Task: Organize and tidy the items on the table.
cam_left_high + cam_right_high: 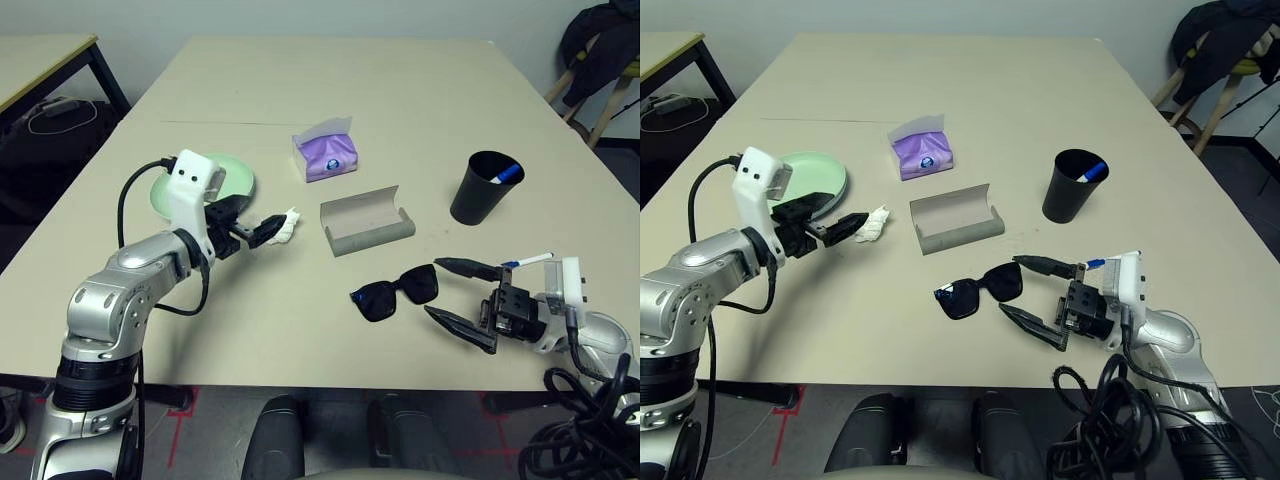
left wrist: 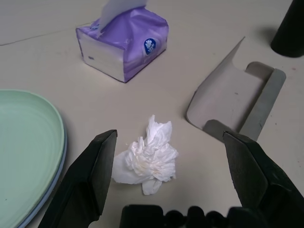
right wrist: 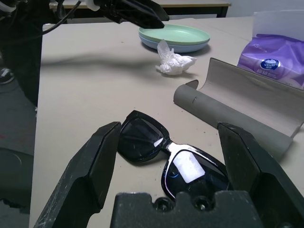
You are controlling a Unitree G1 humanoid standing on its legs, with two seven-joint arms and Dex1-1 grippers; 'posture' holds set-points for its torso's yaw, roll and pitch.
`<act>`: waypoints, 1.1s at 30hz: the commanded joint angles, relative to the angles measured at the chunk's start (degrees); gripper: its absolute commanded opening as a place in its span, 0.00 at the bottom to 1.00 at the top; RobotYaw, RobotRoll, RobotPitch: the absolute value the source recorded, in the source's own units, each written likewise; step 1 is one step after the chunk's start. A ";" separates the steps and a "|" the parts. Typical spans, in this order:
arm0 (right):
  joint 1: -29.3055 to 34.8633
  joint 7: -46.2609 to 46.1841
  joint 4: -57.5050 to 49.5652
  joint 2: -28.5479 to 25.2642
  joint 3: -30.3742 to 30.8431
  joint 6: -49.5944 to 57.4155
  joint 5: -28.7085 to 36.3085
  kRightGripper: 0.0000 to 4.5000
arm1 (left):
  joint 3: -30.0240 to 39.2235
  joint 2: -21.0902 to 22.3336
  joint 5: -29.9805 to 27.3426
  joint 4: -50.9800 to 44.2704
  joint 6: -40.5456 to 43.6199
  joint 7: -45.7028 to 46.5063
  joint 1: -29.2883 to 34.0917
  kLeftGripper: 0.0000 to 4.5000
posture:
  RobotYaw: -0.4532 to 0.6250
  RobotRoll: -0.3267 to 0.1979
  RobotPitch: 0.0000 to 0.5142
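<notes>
Silver forearms w/ black cables, white wrist blocks; left gripper, right gripper: 2 black fingers each.

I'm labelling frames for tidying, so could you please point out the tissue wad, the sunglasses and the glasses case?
tissue wad (image 2: pixel 146 161), left wrist view, middle of the crumple.
sunglasses (image 1: pixel 381 298), left eye view, its nearer lens.
glasses case (image 1: pixel 372 234), left eye view, its rounded body.

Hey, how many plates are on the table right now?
2, stacked left of the tissue wad: a mint-green plate on top of a light-blue plate, whose edge peeks out beneath. More below could be hidden.
</notes>
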 commanded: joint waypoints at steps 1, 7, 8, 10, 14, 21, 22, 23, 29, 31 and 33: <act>1.50 -2.02 -1.38 0.56 -1.30 0.14 -0.05 1.00 | -2.87 0.76 3.19 2.01 -2.48 -0.86 1.09 1.00 | 0.47 0.62 0.18; 3.86 -4.74 -3.34 0.94 -1.31 0.64 0.10 1.00 | -5.25 0.94 6.90 3.73 -5.41 -1.06 1.92 1.00 | 0.44 0.62 0.20; 4.24 -4.99 -3.68 0.89 -1.31 0.71 0.11 1.00 | -5.31 0.76 7.34 3.90 -5.61 -0.86 1.92 1.00 | 0.44 0.62 0.20; 4.85 -5.29 -4.04 0.76 -1.28 0.67 -0.02 1.00 | -5.51 0.35 7.79 4.12 -5.75 -0.77 1.79 1.00 | 0.44 0.62 0.20; 5.49 -5.85 -4.43 0.53 -1.45 0.72 -0.12 1.00 | -7.06 -0.50 9.56 4.51 -6.71 -0.73 2.26 1.00 | 0.43 0.62 0.20; 5.66 -7.32 -4.65 0.80 -1.96 -0.09 -0.40 1.00 | -7.93 -2.25 12.72 8.99 -9.38 -0.28 0.98 1.00 | 0.41 0.62 0.20; 5.58 -7.67 -4.65 0.92 -2.04 -0.19 -0.48 1.00 | -7.90 -2.45 13.13 9.77 -9.82 -0.22 0.71 1.00 | 0.41 0.62 0.20; 5.61 -7.84 -4.74 0.99 -2.03 -0.24 -0.54 1.00 | -7.83 -2.69 13.44 10.73 -10.25 -0.27 0.38 1.00 | 0.41 0.62 0.20; 6.42 -8.39 -5.52 1.07 -2.07 -0.18 -0.79 1.00 | -8.23 -4.29 15.60 15.32 -12.83 -0.29 -1.22 1.00 | 0.39 0.62 0.19; 6.74 -8.51 -5.71 1.08 -2.09 -0.22 -0.90 1.00 | -8.31 -4.95 16.37 16.51 -13.23 -0.04 -1.82 1.00 | 0.39 0.62 0.19; 6.98 -8.60 -5.88 1.10 -2.12 -0.25 -0.99 1.00 | -8.58 -5.37 17.32 17.65 -13.77 0.09 -2.47 0.91 | 0.39 0.62 0.19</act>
